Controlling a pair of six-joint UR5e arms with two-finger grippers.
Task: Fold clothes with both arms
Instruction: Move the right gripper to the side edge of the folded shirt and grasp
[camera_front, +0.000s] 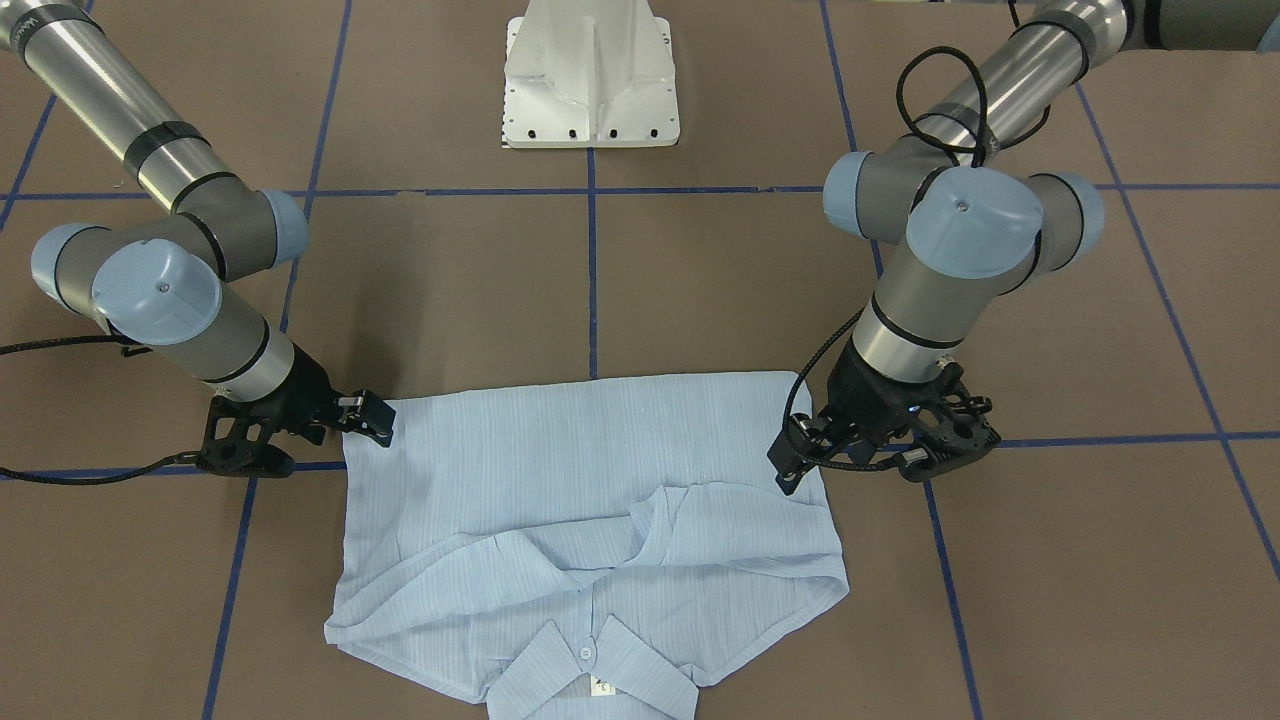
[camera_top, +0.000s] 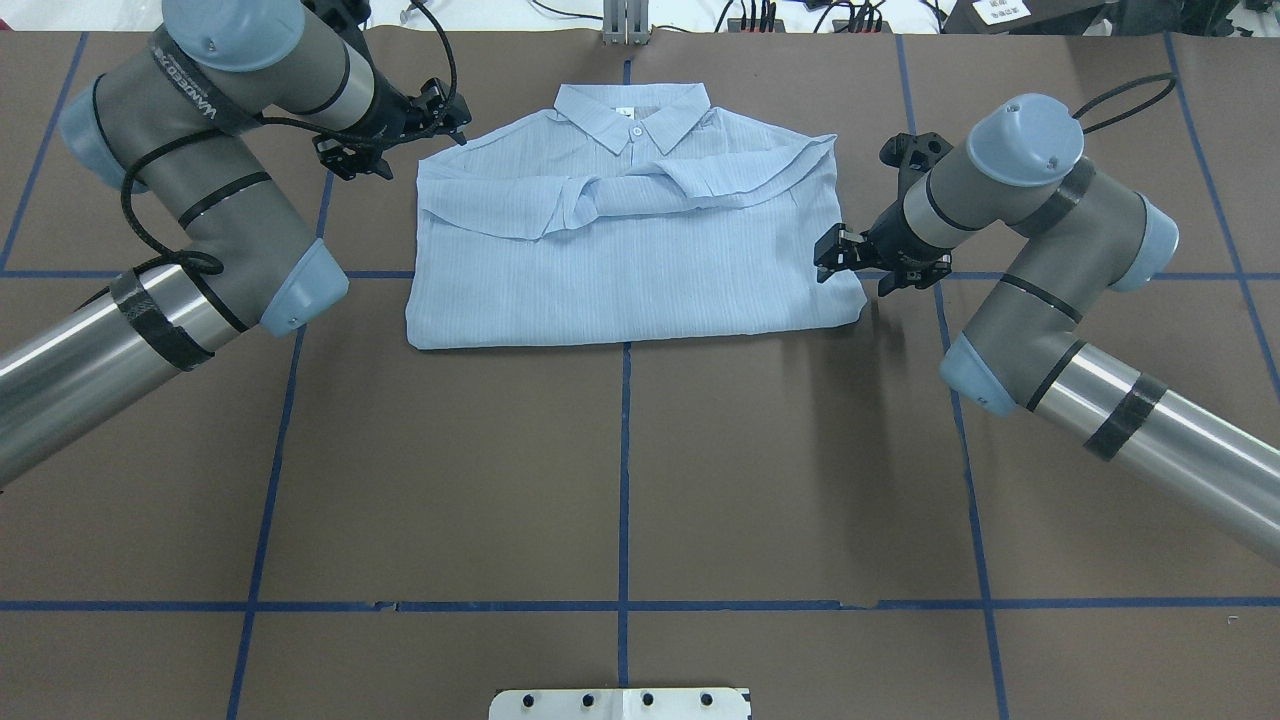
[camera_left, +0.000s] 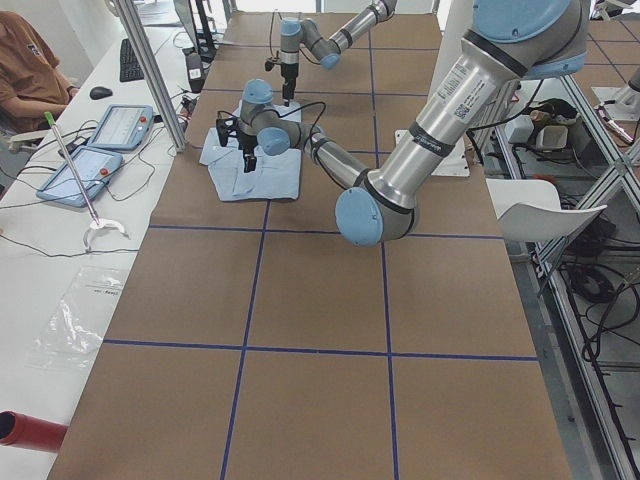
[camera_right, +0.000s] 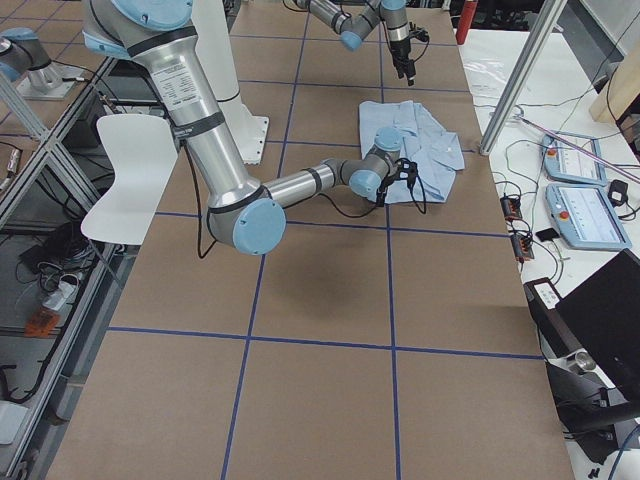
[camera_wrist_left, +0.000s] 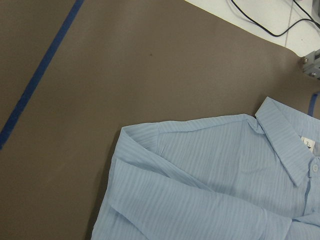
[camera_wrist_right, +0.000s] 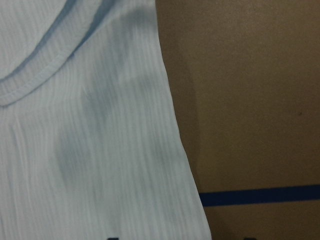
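Observation:
The light blue shirt (camera_top: 630, 250) lies folded into a flat rectangle on the brown table, collar (camera_top: 632, 112) away from the robot and sleeves crossed over the chest. My left gripper (camera_top: 452, 115) hovers open just off the shirt's shoulder corner; its wrist view shows that corner (camera_wrist_left: 150, 150) from above, with no fingers in frame. At the opposite side edge my right gripper (camera_top: 828, 258) stands open, low over the cloth, holding nothing. From the front, the left gripper (camera_front: 790, 460) and right gripper (camera_front: 375, 420) flank the shirt (camera_front: 590, 480).
Blue tape lines (camera_top: 625, 470) grid the table. The white pedestal base (camera_front: 590, 80) stands at the robot's side. Beside the table runs a white bench with tablets (camera_left: 110, 125) and cables, and a person (camera_left: 25, 60) sits there. A white chair (camera_left: 545, 205) is behind the robot.

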